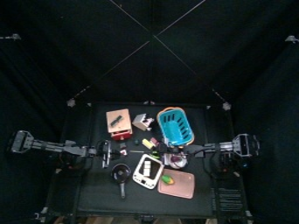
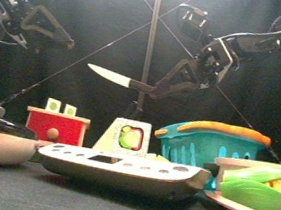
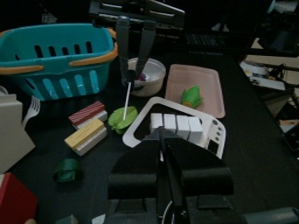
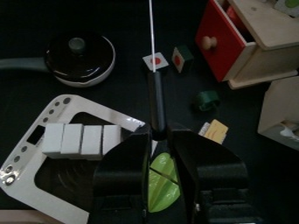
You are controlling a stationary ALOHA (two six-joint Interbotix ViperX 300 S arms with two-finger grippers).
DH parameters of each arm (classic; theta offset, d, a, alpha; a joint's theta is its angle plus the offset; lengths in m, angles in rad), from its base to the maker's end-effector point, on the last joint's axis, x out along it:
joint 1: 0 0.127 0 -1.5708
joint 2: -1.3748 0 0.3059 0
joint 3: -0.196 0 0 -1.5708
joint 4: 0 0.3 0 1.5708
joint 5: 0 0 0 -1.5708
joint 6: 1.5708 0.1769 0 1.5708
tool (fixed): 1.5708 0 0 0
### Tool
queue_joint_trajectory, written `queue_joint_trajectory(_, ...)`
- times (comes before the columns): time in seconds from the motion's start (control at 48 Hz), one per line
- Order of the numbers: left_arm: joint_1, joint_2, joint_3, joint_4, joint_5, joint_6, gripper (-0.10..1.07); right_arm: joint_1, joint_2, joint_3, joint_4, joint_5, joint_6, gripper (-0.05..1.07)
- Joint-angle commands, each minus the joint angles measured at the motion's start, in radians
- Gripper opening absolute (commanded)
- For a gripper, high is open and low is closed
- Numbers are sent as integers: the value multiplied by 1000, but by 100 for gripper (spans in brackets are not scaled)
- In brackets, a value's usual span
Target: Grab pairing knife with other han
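Observation:
My right gripper (image 2: 143,104) is shut on the paring knife (image 2: 112,76) and holds it in the air above the middle of the table, with the white blade pointing left in the front view. In the right wrist view the blade (image 4: 152,61) shows edge-on, running straight out from the closed jaws (image 4: 152,133). The left wrist view shows that gripper (image 3: 135,61) from the other side, with the knife (image 3: 126,92) hanging from it. My left gripper (image 3: 170,147) is empty, its jaws together, apart from the knife on the table's left side (image 1: 107,154).
Below the knife lie a white kitchen scale (image 3: 176,127), a pink plate (image 3: 193,83) with green food, a small bowl (image 3: 146,74) and toy food pieces. A teal basket (image 2: 218,145), a red and wooden toy box (image 1: 118,120) and a black pan (image 4: 76,59) stand around.

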Motion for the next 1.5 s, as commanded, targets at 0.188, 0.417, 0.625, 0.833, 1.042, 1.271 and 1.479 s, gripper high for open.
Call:
queue_joint_trajectory(0.188, -5, 2, -28, 3, 0, -2, 45, 49, -46, -25, 87, 11, 3, 53)
queue_joint_trajectory(0.417, -6, 12, -35, 5, 0, 0, 64, 69, -54, -35, 225, 89, 3, 53)
queue_joint_trajectory(0.625, -17, 80, -66, 23, 0, 3, 86, 77, -54, -34, 225, 100, 3, 53)
queue_joint_trajectory(0.833, 11, 158, -103, 61, -12, 6, 89, 84, -51, -29, 225, 100, 2, 53)
queue_joint_trajectory(1.042, 41, 227, -129, 78, -41, 6, 88, 97, -49, -26, 225, 101, 2, 53)
queue_joint_trajectory(1.271, 57, 305, -153, 83, -74, 6, 87, 98, -48, -17, 225, 101, 2, 53)
queue_joint_trajectory(1.479, 57, 325, -167, 100, -91, 6, 76, 97, -43, -12, 225, 101, 2, 53)
